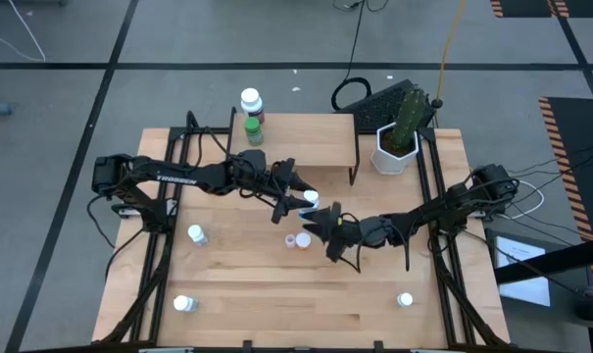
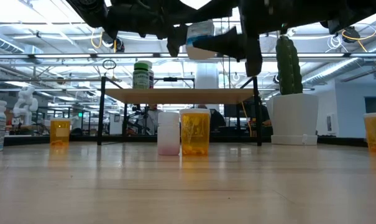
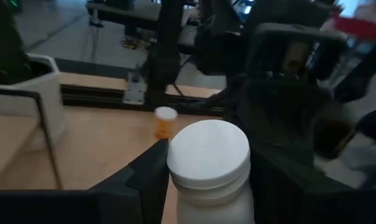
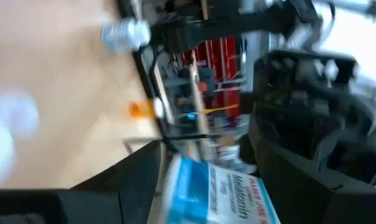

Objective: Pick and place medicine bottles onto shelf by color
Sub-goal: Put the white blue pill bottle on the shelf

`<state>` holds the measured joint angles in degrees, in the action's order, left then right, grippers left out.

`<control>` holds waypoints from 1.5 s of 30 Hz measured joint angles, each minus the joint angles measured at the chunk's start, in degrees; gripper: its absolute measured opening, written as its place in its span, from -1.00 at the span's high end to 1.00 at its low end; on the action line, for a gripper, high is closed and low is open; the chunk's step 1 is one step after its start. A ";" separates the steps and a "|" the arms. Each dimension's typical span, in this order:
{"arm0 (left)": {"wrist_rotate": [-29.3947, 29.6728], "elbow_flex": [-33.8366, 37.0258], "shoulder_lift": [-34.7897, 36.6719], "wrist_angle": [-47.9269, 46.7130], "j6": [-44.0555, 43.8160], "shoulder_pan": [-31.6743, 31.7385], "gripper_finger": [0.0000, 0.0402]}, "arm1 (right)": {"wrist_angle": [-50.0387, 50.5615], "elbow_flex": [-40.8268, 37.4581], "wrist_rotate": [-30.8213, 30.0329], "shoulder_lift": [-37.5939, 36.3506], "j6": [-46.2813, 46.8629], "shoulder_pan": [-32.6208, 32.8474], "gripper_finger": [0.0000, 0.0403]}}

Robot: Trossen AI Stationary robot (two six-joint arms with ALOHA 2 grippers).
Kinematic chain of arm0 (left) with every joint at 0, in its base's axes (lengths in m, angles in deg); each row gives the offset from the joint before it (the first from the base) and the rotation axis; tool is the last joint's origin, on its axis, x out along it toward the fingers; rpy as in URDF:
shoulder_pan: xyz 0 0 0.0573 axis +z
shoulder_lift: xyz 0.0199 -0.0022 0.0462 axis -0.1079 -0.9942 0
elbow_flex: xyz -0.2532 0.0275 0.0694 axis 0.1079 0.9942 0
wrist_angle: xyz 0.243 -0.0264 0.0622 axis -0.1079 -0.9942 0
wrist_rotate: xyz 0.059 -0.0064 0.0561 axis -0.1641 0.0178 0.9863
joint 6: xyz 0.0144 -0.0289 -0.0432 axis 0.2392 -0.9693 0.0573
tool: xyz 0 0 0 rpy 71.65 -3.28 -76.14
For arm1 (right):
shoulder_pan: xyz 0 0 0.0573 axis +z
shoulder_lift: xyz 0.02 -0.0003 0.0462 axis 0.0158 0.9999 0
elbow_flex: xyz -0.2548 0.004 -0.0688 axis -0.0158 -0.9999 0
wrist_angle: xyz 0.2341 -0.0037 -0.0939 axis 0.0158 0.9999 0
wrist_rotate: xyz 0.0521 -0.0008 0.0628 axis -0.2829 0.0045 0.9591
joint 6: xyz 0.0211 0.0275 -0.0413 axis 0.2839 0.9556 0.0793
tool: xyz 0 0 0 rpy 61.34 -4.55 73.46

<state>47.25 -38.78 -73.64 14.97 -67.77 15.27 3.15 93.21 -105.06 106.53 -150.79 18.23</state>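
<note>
The broad light-wood table (image 1: 276, 284) carries everything, its smooth planks running left to right. At its far edge stands the low light-wood shelf on thin black legs (image 1: 306, 132), and on its far left corner two medicine bottles wait: a white-bodied one (image 1: 251, 100) and a green one (image 1: 254, 130). So the sorting looks barely begun.

To the right sits a white hexagonal pot with a ribbed green cactus (image 1: 396, 147).

Both dark jointed arms meet above the table's middle. The left pincer (image 1: 298, 196) pinches a white-capped bottle with a blue-and-white label (image 3: 207, 163) by its body, held in the air. The right pincer (image 1: 321, 224) stands spread just beside it, apparently handing the bottle over.

Left to place: a pale bottle (image 2: 168, 132) touching a translucent orange one (image 2: 195, 132) at centre, and capped bottles near-left (image 1: 184, 304), mid-left (image 1: 196, 233) and near-right (image 1: 405, 299).
</note>
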 joint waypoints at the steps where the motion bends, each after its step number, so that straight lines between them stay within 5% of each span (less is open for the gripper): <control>1: 0.72 0.02 0.00 -0.12 1.10 0.00 0.05 | 0.02 0.00 0.00 0.00 5.71 0.03 -0.31; 9: 7.83 -0.05 1.89 -3.43 6.89 0.03 0.05 | 4.13 -0.02 0.05 -0.03 35.71 0.15 -0.35; 17: 19.34 -0.23 8.30 -14.29 13.13 0.53 0.05 | 6.54 -4.18 6.14 -6.55 51.95 -0.40 -0.35; 26: 31.89 -0.19 16.16 -30.11 16.16 4.04 0.05 | -1.86 -16.01 5.99 -18.78 57.13 -3.31 -0.35; 45: 30.86 0.11 21.06 -39.05 19.03 13.22 0.05 | -4.03 -21.88 6.10 -22.75 59.92 -5.73 -0.30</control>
<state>78.10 -38.67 -52.59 -24.08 -48.74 28.50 -0.87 71.34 -98.96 83.78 -90.87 12.50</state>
